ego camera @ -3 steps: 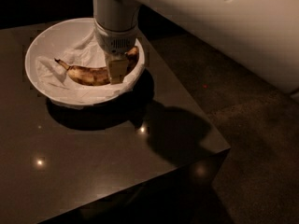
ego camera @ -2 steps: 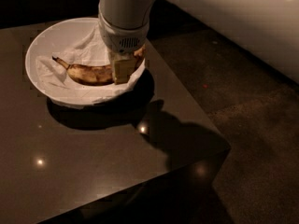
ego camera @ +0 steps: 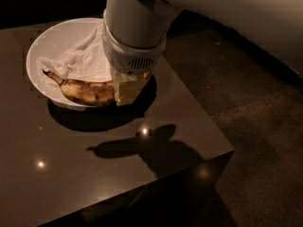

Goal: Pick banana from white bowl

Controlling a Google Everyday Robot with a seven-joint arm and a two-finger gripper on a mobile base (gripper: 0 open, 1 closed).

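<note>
The banana (ego camera: 87, 91), yellow with heavy brown speckling and a dark stem pointing left, hangs over the front part of the white bowl (ego camera: 42, 44). The bowl is lined with crumpled white paper towel (ego camera: 83, 60) and stands at the back left of a dark table. My gripper (ego camera: 124, 91) comes down from the thick white arm (ego camera: 135, 27) and is shut on the banana's right end, which it hides. The banana sits slightly above the bowl's lining, near the front rim.
The dark glossy table (ego camera: 94, 174) has its right edge close to the bowl and its front corner well away from it. Beyond that edge is dark carpeted floor (ego camera: 255, 126). The arm's shadow lies on the table in front of the bowl.
The arm has risen toward the camera and looks larger. The banana has shifted with the gripper toward the bowl's front rim, its stem moving left and down in view.
</note>
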